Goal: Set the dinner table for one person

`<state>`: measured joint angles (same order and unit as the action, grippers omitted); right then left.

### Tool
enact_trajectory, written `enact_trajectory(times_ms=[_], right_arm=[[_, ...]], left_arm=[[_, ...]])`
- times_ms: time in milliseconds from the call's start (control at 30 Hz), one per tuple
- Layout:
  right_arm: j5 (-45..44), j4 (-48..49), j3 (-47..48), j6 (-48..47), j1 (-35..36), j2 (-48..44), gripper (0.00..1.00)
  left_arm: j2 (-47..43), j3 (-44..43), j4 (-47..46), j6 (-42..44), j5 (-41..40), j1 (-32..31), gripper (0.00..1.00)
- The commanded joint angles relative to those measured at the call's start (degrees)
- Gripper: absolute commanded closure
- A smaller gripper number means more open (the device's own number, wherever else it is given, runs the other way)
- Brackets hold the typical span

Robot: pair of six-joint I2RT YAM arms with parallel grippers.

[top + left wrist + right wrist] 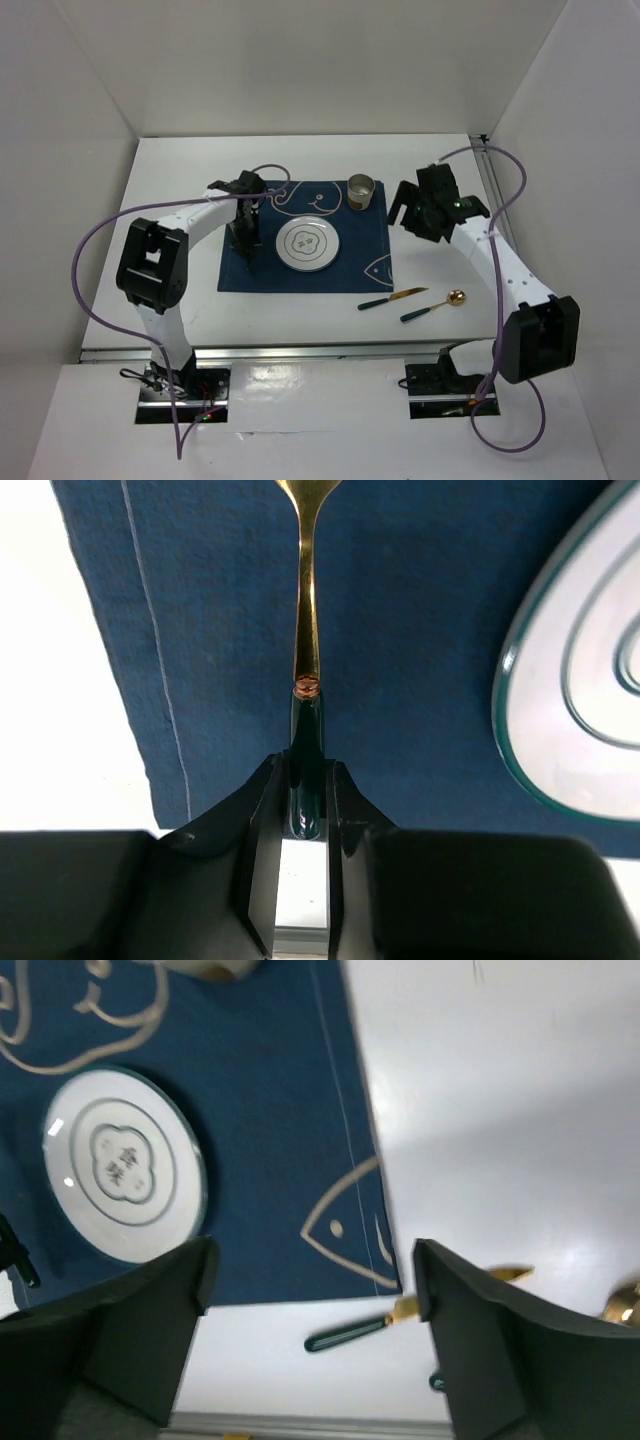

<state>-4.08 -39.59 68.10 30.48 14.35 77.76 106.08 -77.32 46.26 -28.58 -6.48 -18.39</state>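
Note:
The white dinner table [180, 180] carries a navy placemat [360, 250] with a white plate [307, 244] at its middle. My left gripper [306, 765] is shut on the dark green handle of a gold utensil [306, 620]. It holds the utensil low over the placemat's left strip, left of the plate [590, 700], and the utensil's head is cut off by the frame. My right gripper [312, 1260] stands open and empty above the table, by the placemat's right edge. A gold knife [392, 298] and a gold spoon [433, 306], both green-handled, lie in front of the placemat's right corner.
A small metal cup [361, 191] stands at the placemat's far right corner. White walls close in the table on the left, back and right. The knife's handle [350, 1332] lies below my right gripper.

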Motion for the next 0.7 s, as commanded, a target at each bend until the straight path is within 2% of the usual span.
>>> enact_trajectory(times_ms=[0,67,167,200,267,333,400,433,500,667], right_arm=[[1.6,-2.2,-7.1,7.9,-0.7,-3.8,0.13],[4.7,-2.2,-12.6,10.9,-0.7,-5.1,0.26],[5.7,-2.8,-18.6,17.6,2.4,-7.4,0.31],[5.0,-2.8,-19.7,19.3,3.7,-8.5,0.37],[2.9,-3.6,-21.1,24.3,7.9,-9.0,0.37],[2.1,-4.3,-21.7,28.7,10.7,-8.3,0.37],[0.9,-5.1,-21.7,31.6,14.2,-7.0,0.37],[0.9,-5.8,-22.2,33.2,15.3,-5.4,0.36],[0.4,-5.8,-22.2,36.9,17.9,-3.8,0.36],[-0.3,-5.8,-22.2,44.4,19.7,0.4,0.36]], left_arm=[[1.7,-3.4,0.8,0.6,-2.7,0.5,1.00],[3.9,-4.1,0.8,1.2,-2.7,-0.1,1.00],[6.0,-5.1,1.5,1.7,-4.1,-0.1,1.00],[6.7,-5.1,1.6,1.7,-4.2,-0.1,1.00],[6.7,-5.1,1.6,1.2,-4.2,-0.1,0.83],[6.7,-5.1,1.0,1.2,-3.5,-0.6,0.54],[5.9,-5.1,1.0,1.2,-2.7,-0.6,0.42],[4.5,-5.1,1.0,1.2,-2.1,-0.6,0.37],[3.6,-6.3,1.0,1.2,-1.5,-0.6,0.33],[0.4,-9.2,3.4,2.3,-0.3,-0.6,0.30]])
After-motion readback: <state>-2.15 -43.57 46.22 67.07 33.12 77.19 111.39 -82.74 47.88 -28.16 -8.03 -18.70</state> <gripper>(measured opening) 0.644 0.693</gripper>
